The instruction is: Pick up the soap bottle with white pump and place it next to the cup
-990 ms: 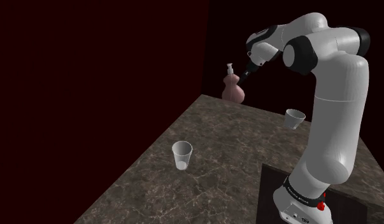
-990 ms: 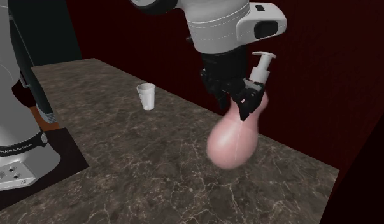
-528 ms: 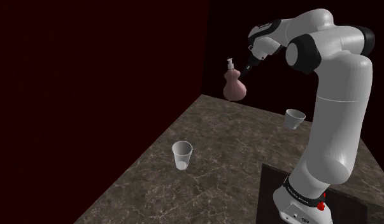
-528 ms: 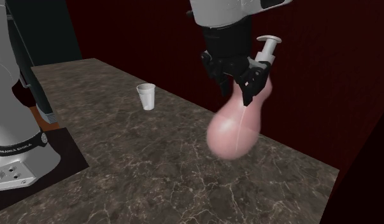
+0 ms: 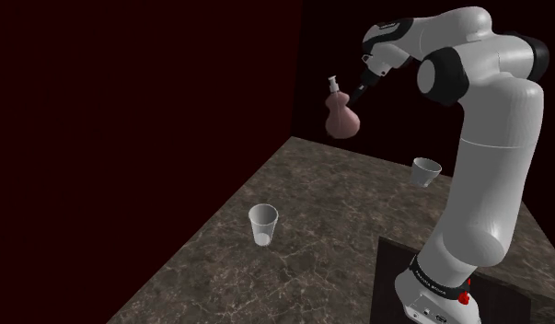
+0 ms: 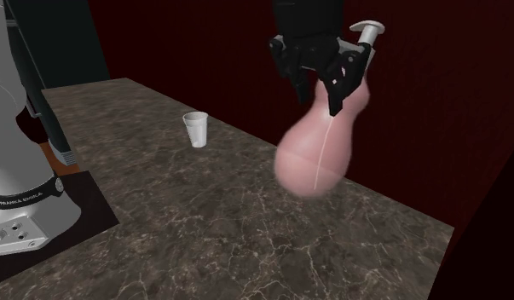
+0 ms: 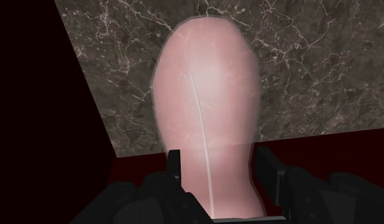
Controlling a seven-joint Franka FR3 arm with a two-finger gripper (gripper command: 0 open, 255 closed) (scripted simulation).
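Gripper [image 6: 321,95] is clamping the soap bottle [image 6: 319,158] at the neck — body hanging below it, airborne. Carry step is running — next needs lowering it upright beside the cup [image 6: 195,129].

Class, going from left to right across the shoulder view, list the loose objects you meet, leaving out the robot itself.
First the nearer cup → pink soap bottle, held in the air → farther cup.

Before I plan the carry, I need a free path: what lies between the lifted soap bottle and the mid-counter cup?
The stretch is bare: in the shoulder view, plain marbled countertop runs from below the soap bottle to that cup.
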